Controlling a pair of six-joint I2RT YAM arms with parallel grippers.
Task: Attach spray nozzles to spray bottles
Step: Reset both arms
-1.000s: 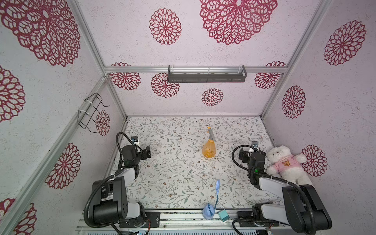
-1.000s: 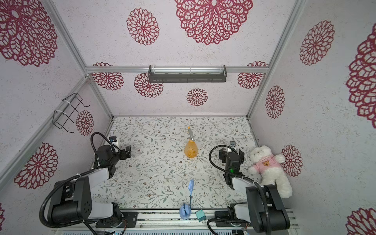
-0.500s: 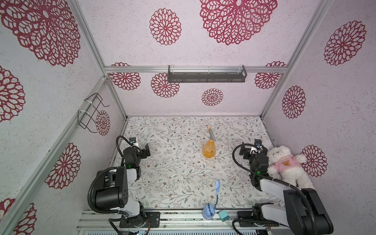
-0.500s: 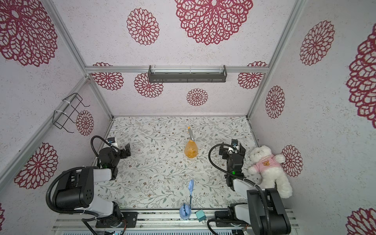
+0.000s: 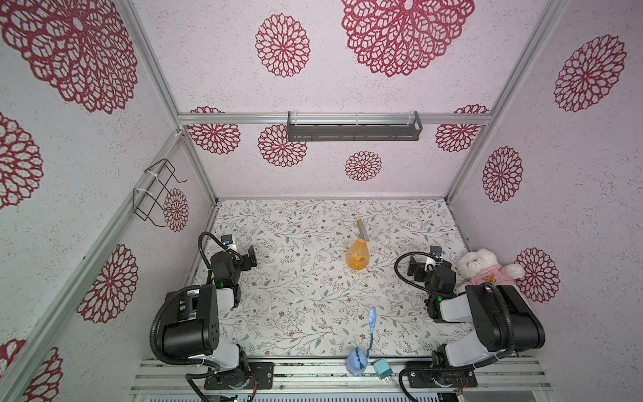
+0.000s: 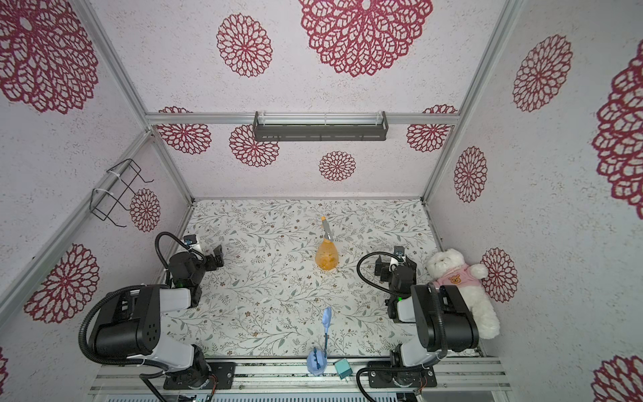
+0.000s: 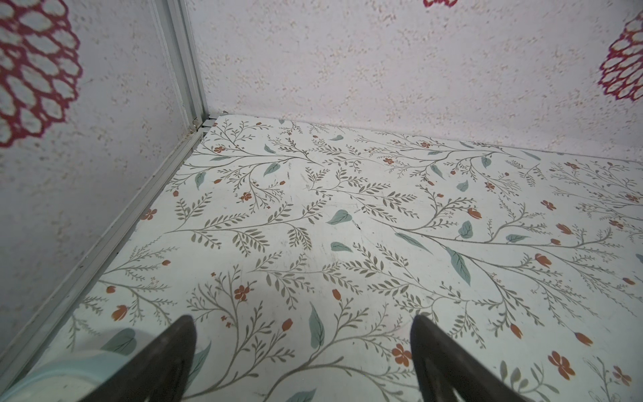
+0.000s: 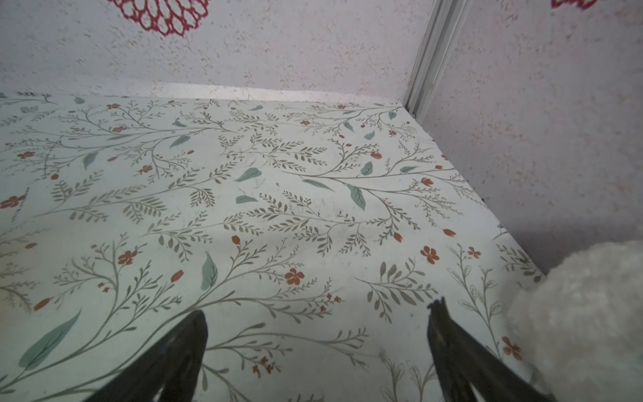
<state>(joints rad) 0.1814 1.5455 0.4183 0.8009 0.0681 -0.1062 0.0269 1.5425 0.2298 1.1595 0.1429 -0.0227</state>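
Centrally, spray bottle — nozzle at neck

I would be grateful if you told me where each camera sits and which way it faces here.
Both top views: overhead at the front, looking down toward the back wall; left arm, right arm, orange spray bottle, teddy bear.
Left wrist: low, facing the back-left corner; open left gripper.
Right wrist: facing the back-right corner; open right gripper, teddy bear's fur.
Shared: both wrist views show the floral table, not the bottle.
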